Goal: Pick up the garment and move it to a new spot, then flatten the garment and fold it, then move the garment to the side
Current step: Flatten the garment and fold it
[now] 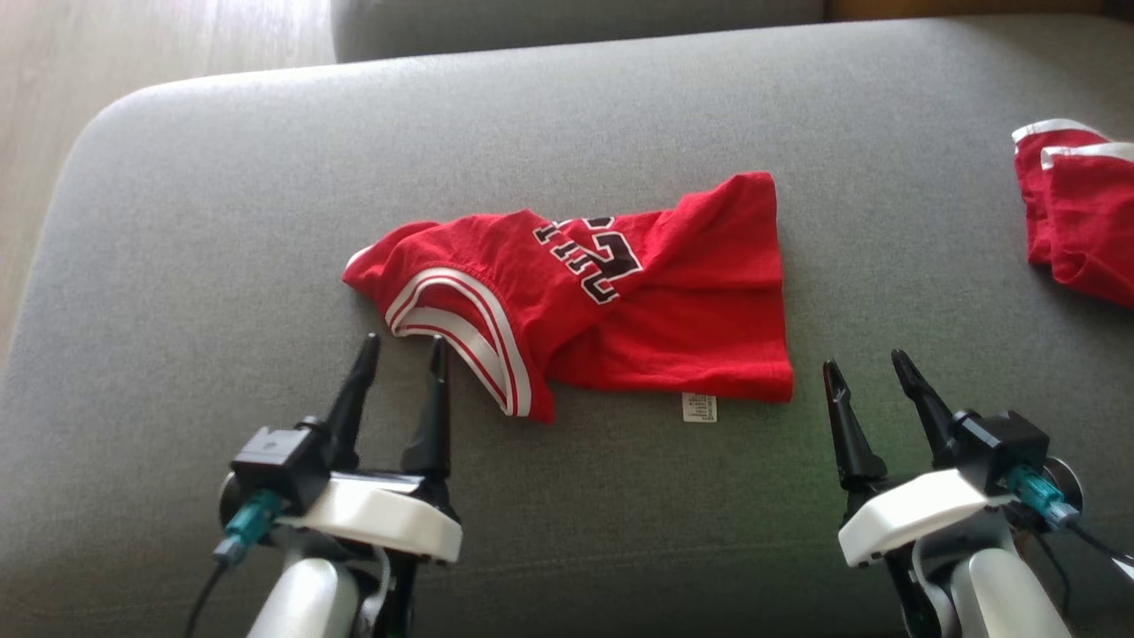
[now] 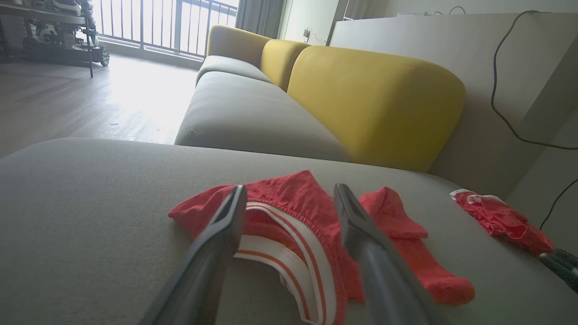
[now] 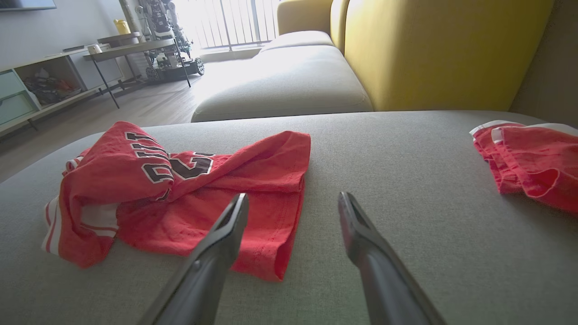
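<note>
Nearest me, my left gripper (image 1: 404, 346) and right gripper (image 1: 865, 360) stand wide open and empty, fingers pointing forward low over the grey sofa seat (image 1: 177, 266). The left sits at the striped neckline of the red jersey (image 1: 638, 292), the right just beside its hem. The jersey lies crumpled mid-seat, long axis left to right, hem rightward. The head view shows its white label (image 1: 699, 407); the wrist views add a yellow backrest (image 2: 375, 104). Far right lies another red garment (image 1: 1081, 221).
</note>
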